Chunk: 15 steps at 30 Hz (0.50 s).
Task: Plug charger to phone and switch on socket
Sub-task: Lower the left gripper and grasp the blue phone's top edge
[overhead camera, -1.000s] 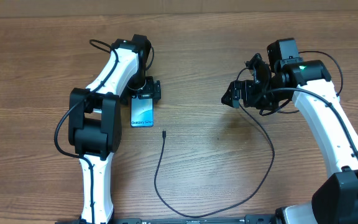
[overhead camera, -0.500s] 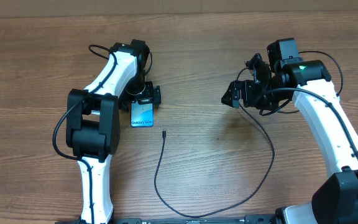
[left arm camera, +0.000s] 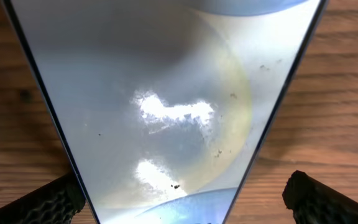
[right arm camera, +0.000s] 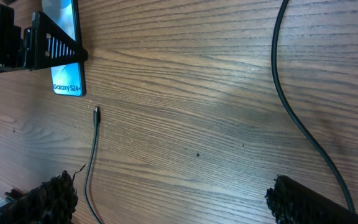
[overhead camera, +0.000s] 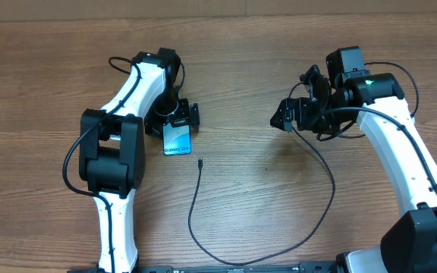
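The phone (overhead camera: pixel 176 141) lies flat on the wooden table, its white "Galaxy" band toward the front. It fills the left wrist view (left arm camera: pixel 166 93) and shows in the right wrist view (right arm camera: pixel 67 87). My left gripper (overhead camera: pixel 178 121) is open and straddles the phone's far end. Its left finger (left arm camera: pixel 48 202) touches the phone's edge and the right finger (left arm camera: pixel 328 199) stands clear. The charger cable (overhead camera: pixel 192 220) loops across the table. Its plug tip (overhead camera: pixel 200 161) lies just right of the phone's near end (right arm camera: pixel 96 111). My right gripper (overhead camera: pixel 285 115) is open and empty above the table (right arm camera: pixel 173 202). The socket is out of view.
The black cable (right arm camera: pixel 297 118) runs up from the front loop and passes under my right gripper, close to its right finger. My left arm's white links (overhead camera: pixel 116 152) lie along the left side of the table. Bare wood (overhead camera: pixel 264 197) lies inside the cable loop.
My left gripper has shifted slightly right and toward the front, the phone only slightly right, turning a little. The right arm and the cable have not moved.
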Each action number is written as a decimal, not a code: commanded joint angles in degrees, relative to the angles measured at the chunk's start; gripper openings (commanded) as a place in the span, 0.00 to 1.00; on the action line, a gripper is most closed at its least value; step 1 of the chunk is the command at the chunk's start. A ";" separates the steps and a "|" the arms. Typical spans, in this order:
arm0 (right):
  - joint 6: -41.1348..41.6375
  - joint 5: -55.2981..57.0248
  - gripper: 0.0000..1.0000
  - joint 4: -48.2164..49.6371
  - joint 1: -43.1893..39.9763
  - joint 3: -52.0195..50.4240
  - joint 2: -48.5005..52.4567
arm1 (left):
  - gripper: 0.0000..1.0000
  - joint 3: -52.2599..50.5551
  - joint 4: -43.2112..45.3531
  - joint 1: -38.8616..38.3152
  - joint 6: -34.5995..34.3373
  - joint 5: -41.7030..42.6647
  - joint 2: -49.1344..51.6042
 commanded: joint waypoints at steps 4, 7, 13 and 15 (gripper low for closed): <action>-0.09 -0.50 1.00 0.11 0.17 1.11 -0.02 | 1.00 -2.56 1.18 -0.50 -0.17 8.90 3.13; -0.09 -0.50 1.00 0.11 0.17 1.11 -0.02 | 1.00 -2.56 1.29 -0.50 -0.15 8.85 3.13; -0.09 -0.50 1.00 0.11 0.17 1.11 -0.02 | 0.99 -2.56 6.60 -0.31 -0.11 8.17 3.13; -0.09 -0.50 1.00 0.11 0.17 1.11 -0.02 | 1.00 -2.56 7.78 -0.33 -0.13 8.15 3.13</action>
